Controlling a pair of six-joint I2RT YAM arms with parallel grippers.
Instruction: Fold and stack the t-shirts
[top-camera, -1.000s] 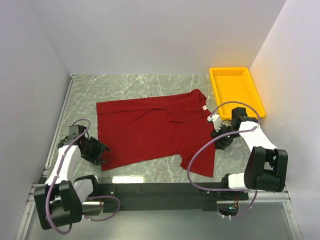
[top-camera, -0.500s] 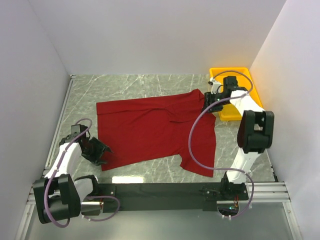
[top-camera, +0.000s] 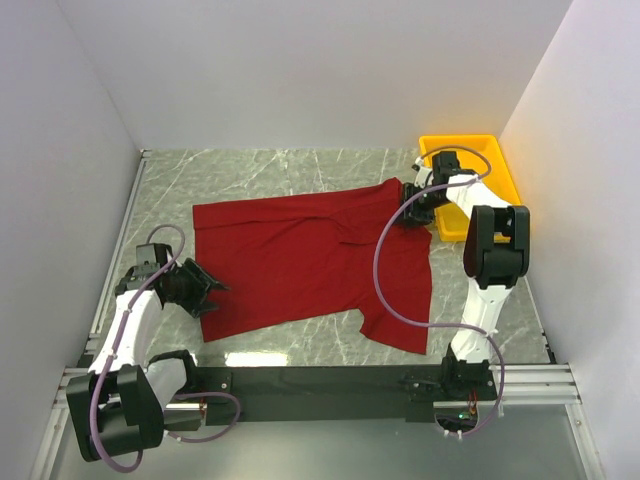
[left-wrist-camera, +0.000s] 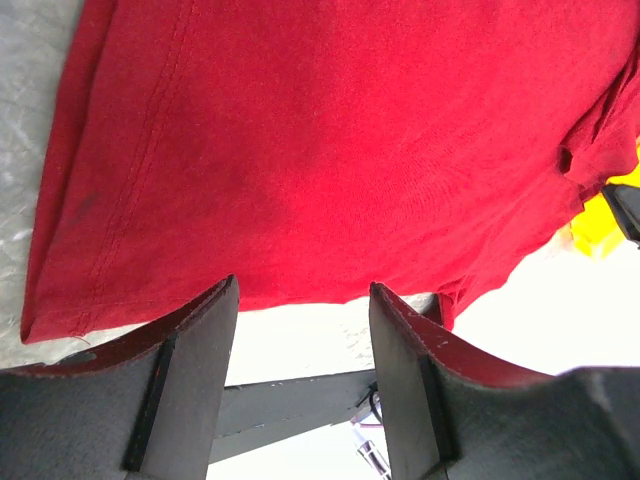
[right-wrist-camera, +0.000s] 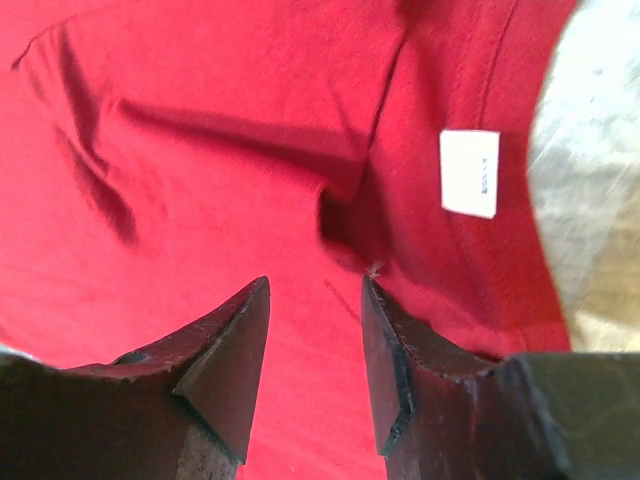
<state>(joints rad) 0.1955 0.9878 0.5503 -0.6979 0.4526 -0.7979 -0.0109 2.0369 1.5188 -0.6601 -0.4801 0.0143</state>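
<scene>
The dark red t-shirt (top-camera: 310, 258) lies spread on the marble table, hem to the left, collar to the right, one sleeve hanging toward the near edge. My left gripper (top-camera: 210, 293) is open at the shirt's near left hem corner; in the left wrist view the red cloth (left-wrist-camera: 330, 150) fills the space beyond the open fingers. My right gripper (top-camera: 408, 213) is open over the collar area at the shirt's far right. In the right wrist view the shirt (right-wrist-camera: 230, 150) is wrinkled below the fingers and its white tag (right-wrist-camera: 469, 172) shows to the right.
A yellow plastic tray (top-camera: 470, 180) stands at the back right, just beyond my right arm. White walls close the table on three sides. The black base rail (top-camera: 320, 380) runs along the near edge.
My right arm swung from the near right side out to the shirt's collar by the tray. My left gripper moved slightly forward onto the shirt's hem corner.
</scene>
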